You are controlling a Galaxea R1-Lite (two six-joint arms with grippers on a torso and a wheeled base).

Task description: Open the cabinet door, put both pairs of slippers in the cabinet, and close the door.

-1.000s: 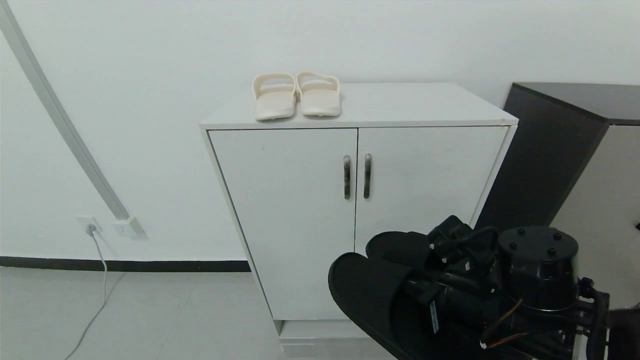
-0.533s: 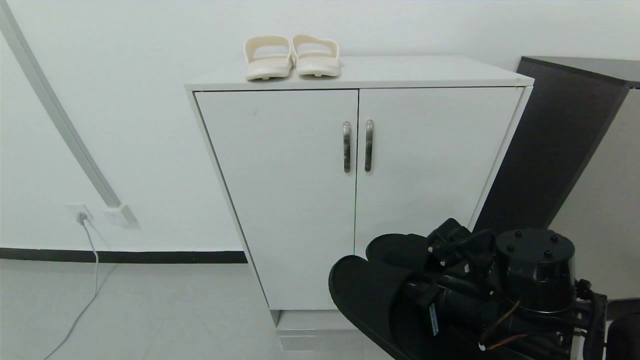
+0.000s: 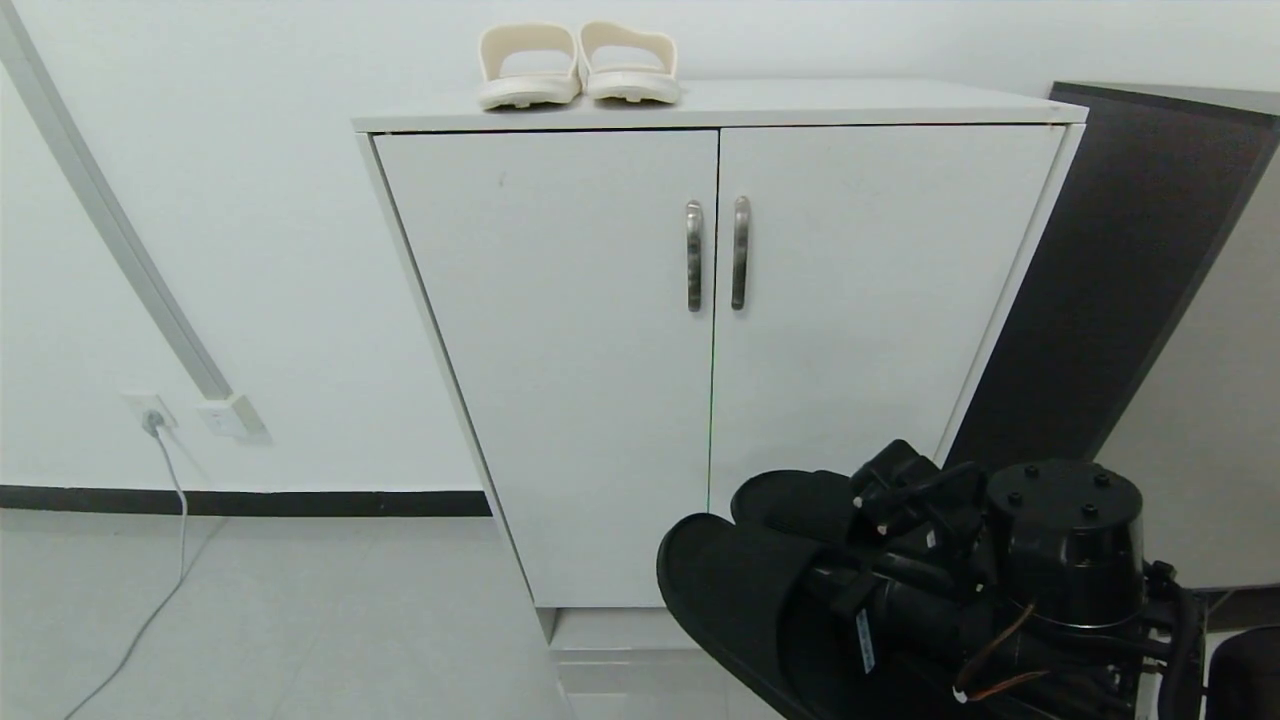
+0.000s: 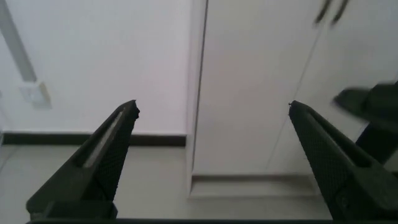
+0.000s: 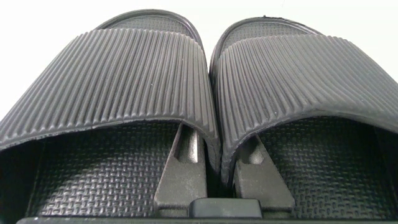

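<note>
Head view: right gripper [image 3: 845, 585], at five o'clock, is clamped on the black slippers [image 3: 735, 585]; cabinet doors [image 3: 560, 350] shut. Door-opening comes first, I'd say: the left gripper [image 4: 212, 107], jaws apart, should take a handle [image 3: 693, 255].

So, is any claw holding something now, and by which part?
The right claw holds the black slippers by their adjoining inner side walls, pinched together. The left claw is open and empty.

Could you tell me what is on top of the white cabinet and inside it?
A pair of cream slippers sits on the cabinet top. Both doors are shut, so the inside is hidden.
</note>
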